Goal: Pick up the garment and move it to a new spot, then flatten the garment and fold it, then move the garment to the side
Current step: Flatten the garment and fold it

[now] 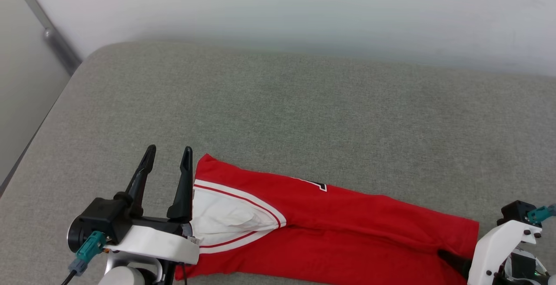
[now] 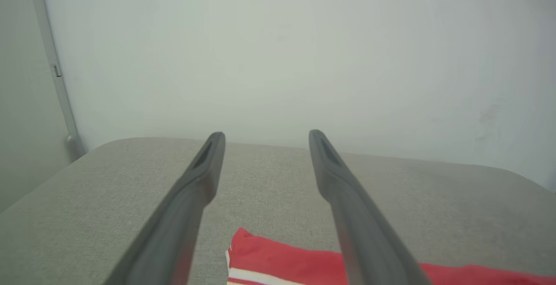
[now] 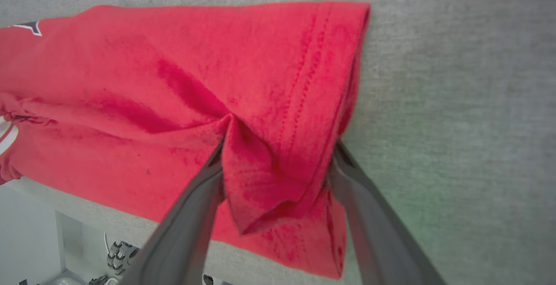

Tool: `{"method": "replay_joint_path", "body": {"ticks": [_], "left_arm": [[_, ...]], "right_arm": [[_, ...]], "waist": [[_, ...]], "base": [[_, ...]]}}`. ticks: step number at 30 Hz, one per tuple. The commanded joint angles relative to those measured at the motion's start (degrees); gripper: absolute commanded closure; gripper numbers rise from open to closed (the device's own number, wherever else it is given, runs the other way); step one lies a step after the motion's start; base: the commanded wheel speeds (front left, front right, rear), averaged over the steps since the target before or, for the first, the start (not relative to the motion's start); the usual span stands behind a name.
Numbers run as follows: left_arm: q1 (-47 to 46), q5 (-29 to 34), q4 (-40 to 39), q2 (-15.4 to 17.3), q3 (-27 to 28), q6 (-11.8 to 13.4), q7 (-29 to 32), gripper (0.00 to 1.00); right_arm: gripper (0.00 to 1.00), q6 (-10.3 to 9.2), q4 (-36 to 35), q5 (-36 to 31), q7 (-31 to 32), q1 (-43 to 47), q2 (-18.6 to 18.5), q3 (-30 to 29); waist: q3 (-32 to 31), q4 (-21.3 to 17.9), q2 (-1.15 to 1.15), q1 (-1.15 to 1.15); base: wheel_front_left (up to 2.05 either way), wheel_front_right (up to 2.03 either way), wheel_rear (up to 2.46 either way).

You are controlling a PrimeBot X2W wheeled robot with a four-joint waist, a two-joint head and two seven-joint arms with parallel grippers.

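Where the head view looks down, a bright red sleeveless jersey of thin fabric (image 1: 339, 220), folded into a long band, lies along the near edge of a grey fabric-covered pad (image 1: 304, 111). Its white-lined, stripe-trimmed opening is toward the pad's left edge. The left gripper (image 1: 169, 149) stands just beside that end, its two dark fingers spread with nothing between them. A white wrist housing (image 1: 499, 241) sits at the jersey's right end.

In the left wrist view the fingers are wide apart over bare pad, the jersey's red corner at the bottom.

In the right wrist view the right gripper (image 3: 280, 146) is spread, not clamped. A raised pleat of the stitched hem end sits between its fingers and covers the left tip.
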Motion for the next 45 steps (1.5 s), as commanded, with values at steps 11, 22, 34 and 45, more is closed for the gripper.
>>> {"method": "replay_joint_path", "body": {"ticks": [11, 22, 34, 45], "left_arm": [[1.5, 2.0, 1.9, -1.3, 1.8, -1.4, -0.2, 0.0], [5.0, 1.1, 4.3, -1.7, 3.0, -0.2, -0.2, 0.0], [6.6, 0.8, 5.1, -2.5, 4.4, 0.1, -0.2, 0.0], [5.2, 0.9, 6.4, -3.0, 3.5, -0.8, -0.2, 0.0]], "right_arm": [[1.0, -0.02, 5.0, 2.9, 0.0, -1.8, -0.5, 4.2], [1.0, -0.03, 2.4, 3.8, -0.5, -2.5, -5.5, 4.7], [1.0, -0.02, -1.4, 0.4, 4.3, -0.3, -4.1, -14.0], [1.0, -0.02, 5.8, 21.8, 20.6, -9.2, 4.6, -25.4]], "waist": [[-0.3, -0.8, 0.0, 0.0], [-4.3, -3.9, 0.0, 0.0], [-5.5, -6.0, 0.0, 0.0], [-5.7, -5.2, 0.0, 0.0]], "base": [[0.0, 0.0, 0.0], [0.0, 0.0, 0.0], [0.0, 0.0, 0.0], [0.0, 0.0, 0.0]]}}
